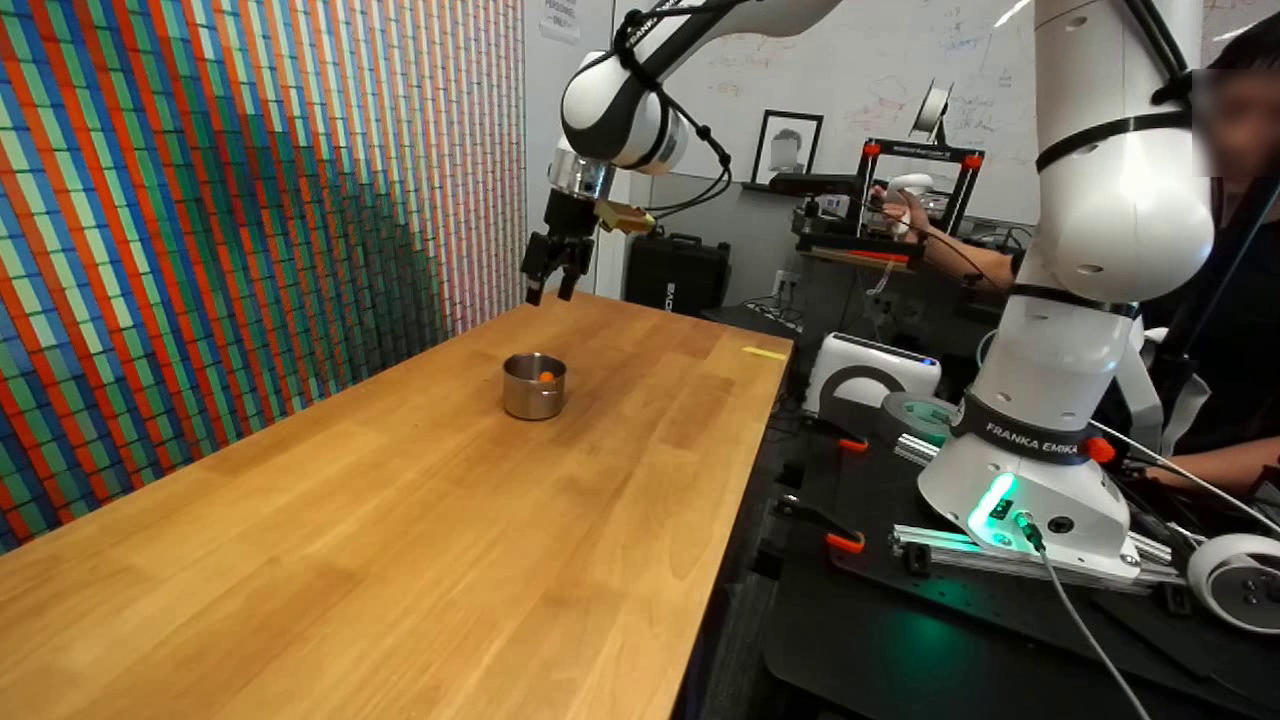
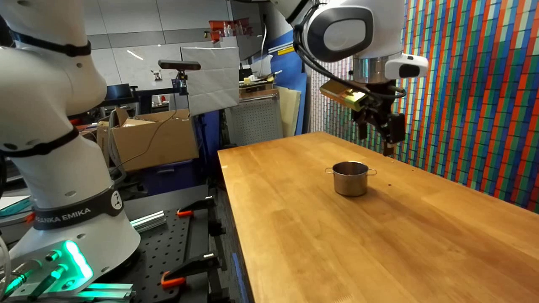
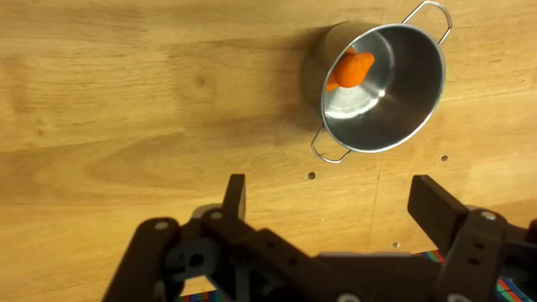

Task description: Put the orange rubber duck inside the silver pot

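Observation:
The silver pot (image 1: 530, 402) stands upright on the wooden table, and it also shows in an exterior view (image 2: 350, 185) and in the wrist view (image 3: 413, 79). The orange rubber duck (image 3: 353, 70) lies inside the pot on its bottom, against the wall; part of it is hidden by the rim. A bit of the duck shows in an exterior view (image 1: 546, 377); in the exterior view with the pot's handles in profile it is hidden. My gripper (image 3: 328, 184) is open and empty, with its fingers wide apart. It hangs well above the table, to the side of the pot, and touches nothing.
The wooden table (image 1: 420, 560) carries the pot; a tiled colourful wall (image 1: 300, 200) runs along its far side. A yellow strip (image 1: 765, 353) lies near a table edge. Clamps (image 2: 191, 269) sit on the robot's black base plate.

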`<state>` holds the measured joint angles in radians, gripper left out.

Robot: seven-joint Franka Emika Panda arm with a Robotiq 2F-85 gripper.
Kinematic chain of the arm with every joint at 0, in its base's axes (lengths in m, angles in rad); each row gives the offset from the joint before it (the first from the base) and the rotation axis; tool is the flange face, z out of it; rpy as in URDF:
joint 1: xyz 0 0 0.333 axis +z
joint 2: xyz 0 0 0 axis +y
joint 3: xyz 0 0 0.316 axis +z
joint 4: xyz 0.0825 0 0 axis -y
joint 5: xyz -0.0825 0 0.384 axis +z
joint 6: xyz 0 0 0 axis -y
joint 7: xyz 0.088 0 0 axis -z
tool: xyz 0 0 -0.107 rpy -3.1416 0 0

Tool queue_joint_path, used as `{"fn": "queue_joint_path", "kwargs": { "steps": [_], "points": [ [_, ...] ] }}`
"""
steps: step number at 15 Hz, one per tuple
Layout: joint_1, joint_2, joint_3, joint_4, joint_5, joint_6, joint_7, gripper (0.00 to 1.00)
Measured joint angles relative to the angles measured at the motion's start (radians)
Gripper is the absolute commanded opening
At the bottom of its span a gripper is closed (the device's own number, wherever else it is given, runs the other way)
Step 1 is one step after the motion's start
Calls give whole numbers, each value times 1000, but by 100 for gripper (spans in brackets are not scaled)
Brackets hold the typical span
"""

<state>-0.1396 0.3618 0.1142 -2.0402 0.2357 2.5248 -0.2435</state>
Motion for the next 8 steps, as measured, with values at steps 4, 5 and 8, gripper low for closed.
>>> {"fn": "queue_joint_path", "kwargs": {
  "steps": [4, 5, 8],
  "points": [
    [-8, -80, -36, 3, -1, -224, -51, 100],
    [-8, -104, -49, 2, -4, -279, -67, 100],
    [-8, -175, -81, -1, -23, -416, -103, 100]
  ]
}}
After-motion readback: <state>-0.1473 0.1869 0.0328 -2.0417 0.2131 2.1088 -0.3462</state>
